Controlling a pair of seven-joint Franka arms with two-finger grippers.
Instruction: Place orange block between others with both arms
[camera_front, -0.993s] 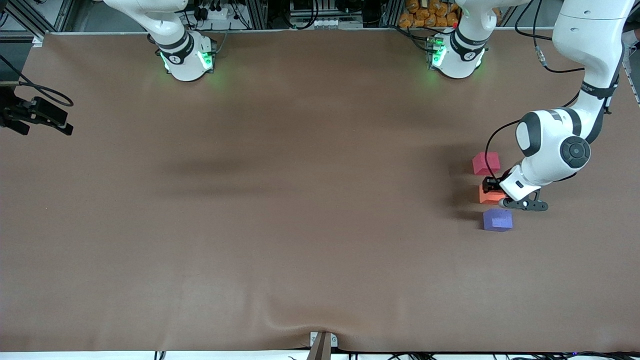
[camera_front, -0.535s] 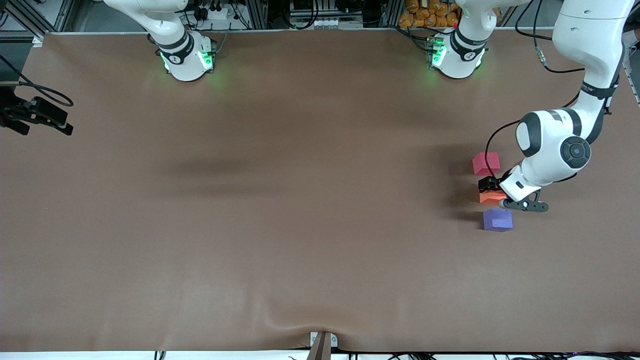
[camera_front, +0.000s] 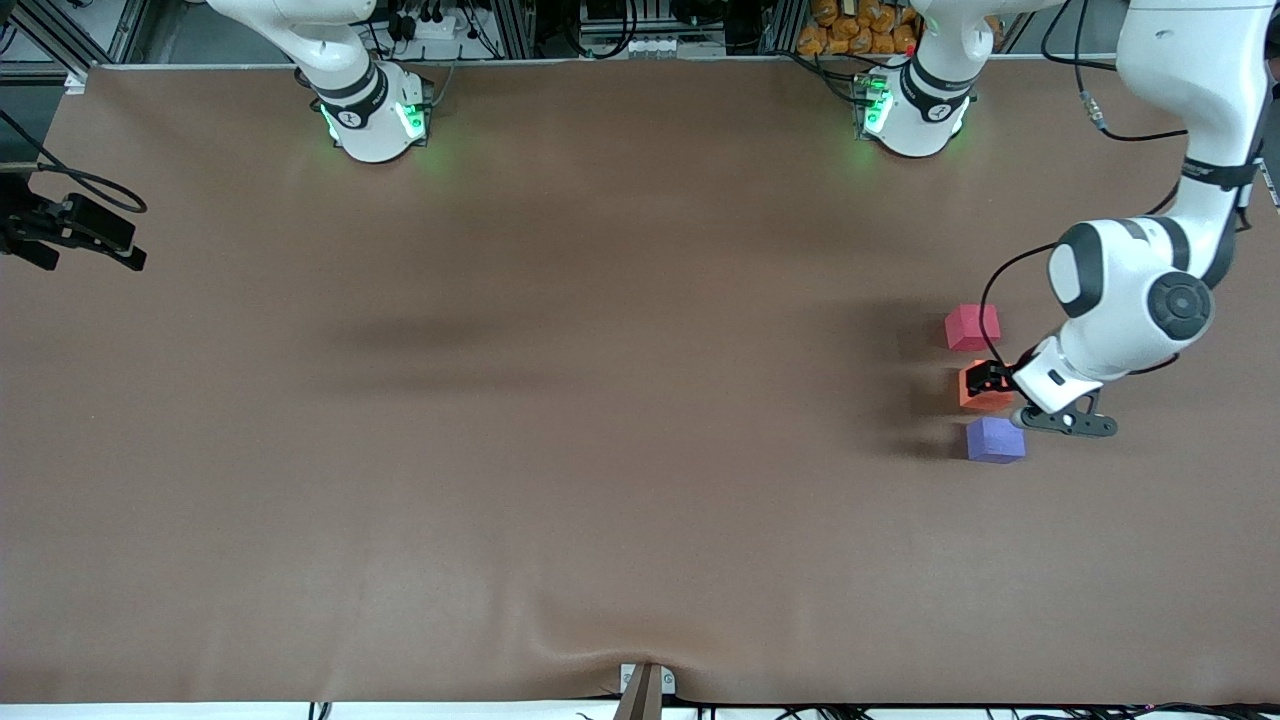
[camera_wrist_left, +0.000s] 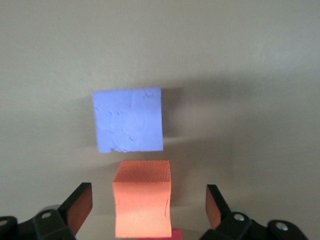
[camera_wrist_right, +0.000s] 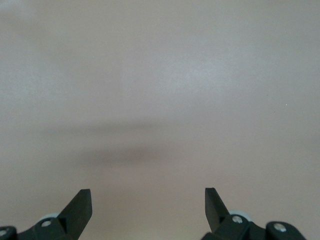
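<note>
The orange block (camera_front: 980, 400) rests on the table in a row between the pinkish-red cube (camera_front: 972, 327), farther from the front camera, and the purple-blue cube (camera_front: 995, 440), nearer to it. Small gaps separate the three. My left gripper (camera_front: 988, 378) hangs just over the orange block. In the left wrist view the left gripper (camera_wrist_left: 147, 192) is open, and its fingers stand well clear of both sides of the orange block (camera_wrist_left: 142, 205). The purple-blue cube (camera_wrist_left: 129, 120) shows past it, and a sliver of the pinkish-red cube (camera_wrist_left: 172, 234) beside it. My right gripper (camera_wrist_right: 147, 197) is open over bare table, holding nothing.
A black gripper with a cable (camera_front: 75, 232) hangs high over the table at the right arm's end. The brown table cover (camera_front: 600, 400) has a fold at its front edge by a small bracket (camera_front: 645, 685).
My left gripper has opened and let go of the orange block, and the left arm has drawn back slightly toward its own end of the table. The blocks stay in place.
</note>
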